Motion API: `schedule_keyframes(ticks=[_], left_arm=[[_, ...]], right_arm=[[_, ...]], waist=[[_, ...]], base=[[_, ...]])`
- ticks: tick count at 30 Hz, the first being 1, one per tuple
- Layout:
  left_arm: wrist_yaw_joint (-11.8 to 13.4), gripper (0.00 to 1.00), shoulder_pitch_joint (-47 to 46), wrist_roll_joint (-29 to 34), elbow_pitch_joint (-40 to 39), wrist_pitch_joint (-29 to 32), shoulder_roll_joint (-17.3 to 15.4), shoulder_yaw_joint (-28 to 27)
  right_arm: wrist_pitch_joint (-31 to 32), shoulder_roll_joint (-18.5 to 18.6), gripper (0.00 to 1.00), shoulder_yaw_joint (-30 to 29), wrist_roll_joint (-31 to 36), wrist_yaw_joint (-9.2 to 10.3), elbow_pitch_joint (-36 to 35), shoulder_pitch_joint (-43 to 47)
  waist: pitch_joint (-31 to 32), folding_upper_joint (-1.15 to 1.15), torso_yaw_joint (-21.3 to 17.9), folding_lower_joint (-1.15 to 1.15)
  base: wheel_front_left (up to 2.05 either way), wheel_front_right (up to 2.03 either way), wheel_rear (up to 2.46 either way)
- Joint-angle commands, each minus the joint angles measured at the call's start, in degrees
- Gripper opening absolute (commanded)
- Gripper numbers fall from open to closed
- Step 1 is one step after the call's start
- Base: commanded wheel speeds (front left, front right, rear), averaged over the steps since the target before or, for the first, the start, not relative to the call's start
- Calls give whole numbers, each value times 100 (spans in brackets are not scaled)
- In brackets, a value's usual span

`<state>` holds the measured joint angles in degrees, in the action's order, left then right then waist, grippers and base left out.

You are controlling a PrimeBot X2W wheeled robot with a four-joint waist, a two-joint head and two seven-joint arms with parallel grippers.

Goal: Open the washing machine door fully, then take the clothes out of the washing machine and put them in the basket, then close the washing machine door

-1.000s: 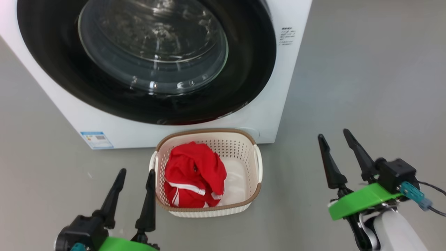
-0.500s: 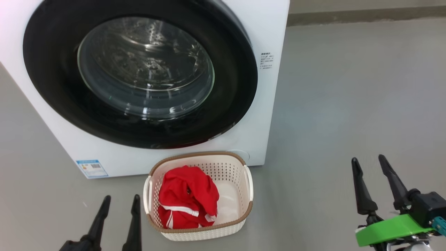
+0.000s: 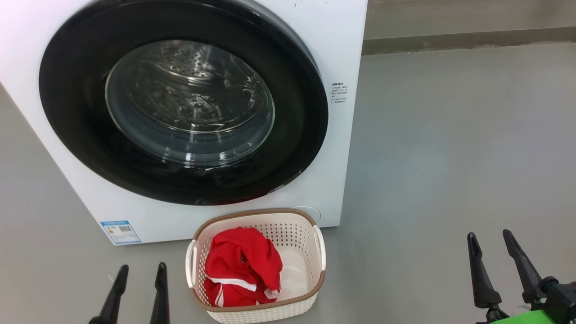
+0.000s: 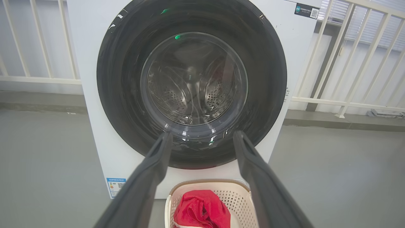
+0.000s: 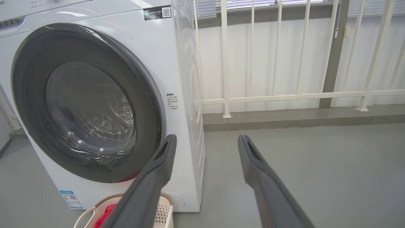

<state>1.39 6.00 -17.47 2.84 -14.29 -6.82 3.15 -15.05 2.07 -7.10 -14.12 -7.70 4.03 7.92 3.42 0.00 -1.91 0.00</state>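
Washing machine door: shut on washing machine. Clothes: in basket, on floor, 6 o'clock of door. Left jaws: wide, empty, basket's 9 o'clock. Right jaws: wide, empty, 3 o'clock

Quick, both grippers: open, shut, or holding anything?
Left gripper: open, holding nothing.
Right gripper: open, holding nothing.

The setting is a laundry area of the balcony or utility-room type. A white front-loading washing machine stands directly on a smooth grey floor. Behind it, a white barred railing runs along a raised grey kerb, with slatted blinds above. A perforated basket holding red clothes sits before the machine.
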Motion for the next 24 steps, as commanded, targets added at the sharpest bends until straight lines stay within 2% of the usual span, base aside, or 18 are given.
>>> schedule_keyframes(ticks=[1, 14, 15, 20, 24], left_arm=[[-64, 100, -97, 107, -129, -71, -12, -263], [-184, 100, -89, 240, -197, -71, 181, -596], [-152, 0, 12, 220, -34, 0, 227, -388], [-142, 0, 87, 217, 346, 19, 321, -321], [-164, 0, 46, -2, 411, 92, 328, -352]], right_arm=[[5, 81, 100, 98, -57, 21, -156, -109], [5, 81, 100, 140, -99, 21, -113, -117], [0, -3, 0, 19, -43, 0, 30, 20], [1, -104, 0, 53, -42, -2, 427, 133], [62, -103, 0, 55, -270, -2, 476, 95]], waist=[[8, 0, 4, 0], [-5, 0, 6, 0], [-6, 0, 6, 0], [-7, 0, 6, 0], [-15, 0, 11, 4]], base=[[0, 0, 0], [0, 0, 0], [0, 0, 0], [0, 0, 0], [0, 0, 0]])
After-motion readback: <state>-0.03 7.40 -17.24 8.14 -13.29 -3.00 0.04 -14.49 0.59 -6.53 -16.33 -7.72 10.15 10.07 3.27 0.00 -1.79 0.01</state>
